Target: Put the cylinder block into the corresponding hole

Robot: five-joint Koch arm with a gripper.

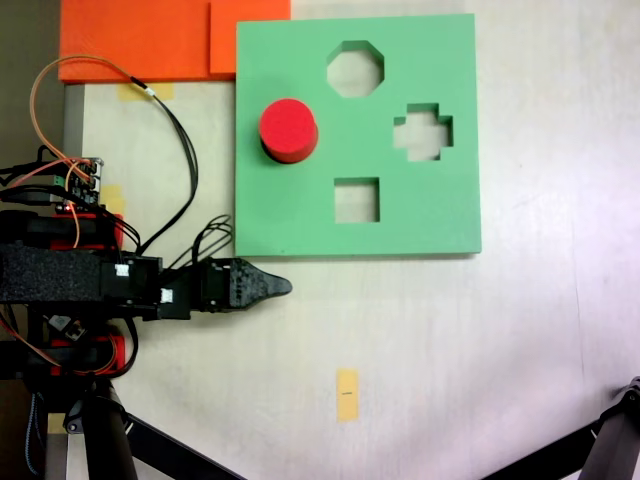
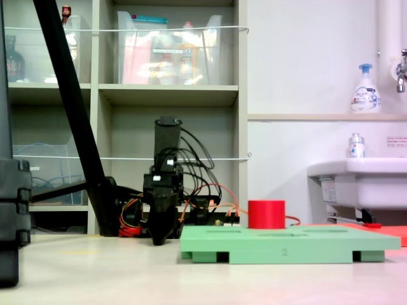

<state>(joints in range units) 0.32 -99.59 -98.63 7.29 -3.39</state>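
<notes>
Seemingly closed, the claw [image 1: 283, 287] narrows to a single dark point in the top-down fixed view, and no gap shows between its tips; in the low side-on fixed view it [image 2: 159, 240] hangs tip-down just above or at the surface [image 1: 480, 340], and there too no opening can be made out, so whether it is truly closed I cannot tell. It holds nothing and touches no block. Its tip sits just off the near edge of the green foam board [image 1: 300, 215], close to the board's left corner in the top-down view, apart from it by a narrow strip of bare surface. The cylinder block [image 1: 288, 128] stands upright on the left part of the board, its flat red top facing up; in the side view it [image 2: 266, 214] rises clearly above the board's top face [image 2: 289, 244]. It covers the spot where it stands, so the circular cut-out under it cannot be seen. To its right lie an octagonal cut-out [image 1: 355, 68], a cross-shaped cut-out [image 1: 423, 132] and a square cut-out [image 1: 357, 200], all open. Orange foam sheets [image 1: 140, 40] lie at the far left, touching the board's corner. A yellow tape strip [image 1: 347, 394] is stuck to the surface, near side, well apart from the claw. Black tripod legs [image 1: 150, 440] cross the near corners.
</notes>
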